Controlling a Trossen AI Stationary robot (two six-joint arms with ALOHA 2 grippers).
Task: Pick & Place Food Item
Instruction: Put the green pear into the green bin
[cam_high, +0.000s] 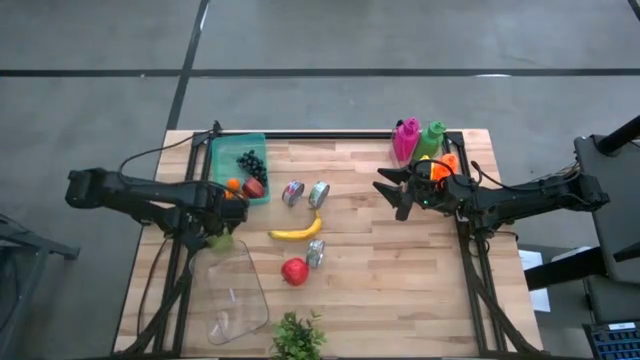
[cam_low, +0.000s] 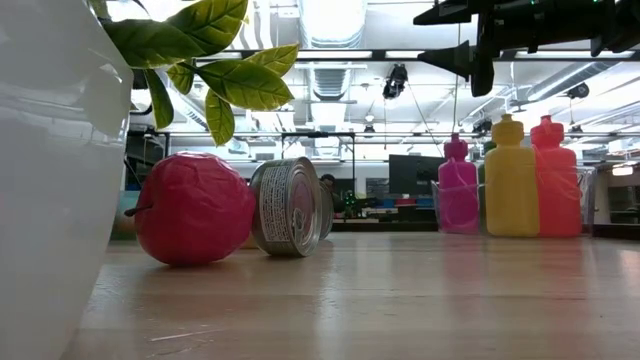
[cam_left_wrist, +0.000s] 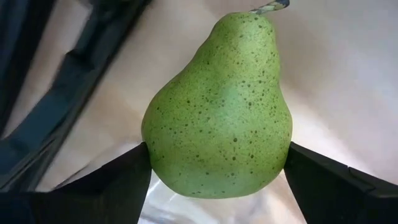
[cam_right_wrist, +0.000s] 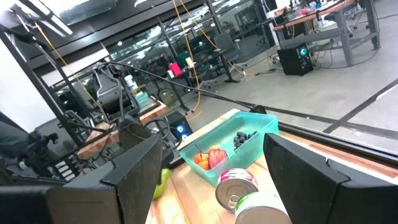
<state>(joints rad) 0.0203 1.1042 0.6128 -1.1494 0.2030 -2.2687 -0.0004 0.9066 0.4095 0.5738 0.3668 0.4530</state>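
Grey concrete floor all round a pale wooden bench (cam_high: 400, 260), seen from above. Counted on it: one teal tray (cam_high: 222, 160) with dark grapes, an orange fruit and a red one; three tin cans (cam_high: 293, 193); one banana (cam_high: 296, 231); one red apple (cam_high: 294, 271); one clear plastic tray (cam_high: 237, 290); one potted plant (cam_high: 298, 337); bottles in pink, green and orange at the far right corner. Left pincer (cam_high: 222, 232) just above the clear tray's far end, clamped on one green pear (cam_high: 219, 240). Right pincer (cam_high: 393, 196) near the bottles, fingers spread, nothing between them.

Level across the bench: one apple (cam_low: 192, 208) touching one can (cam_low: 290, 207), three bottles (cam_low: 511, 178) behind, white pot at left, workshop beyond.

Left wrist: pear (cam_left_wrist: 221, 109) pinched at its widest part between both dark fingers (cam_left_wrist: 109, 183), clear tray beneath.

Right wrist: teal tray (cam_right_wrist: 233, 140), two cans (cam_right_wrist: 236, 183), workshop clutter behind.
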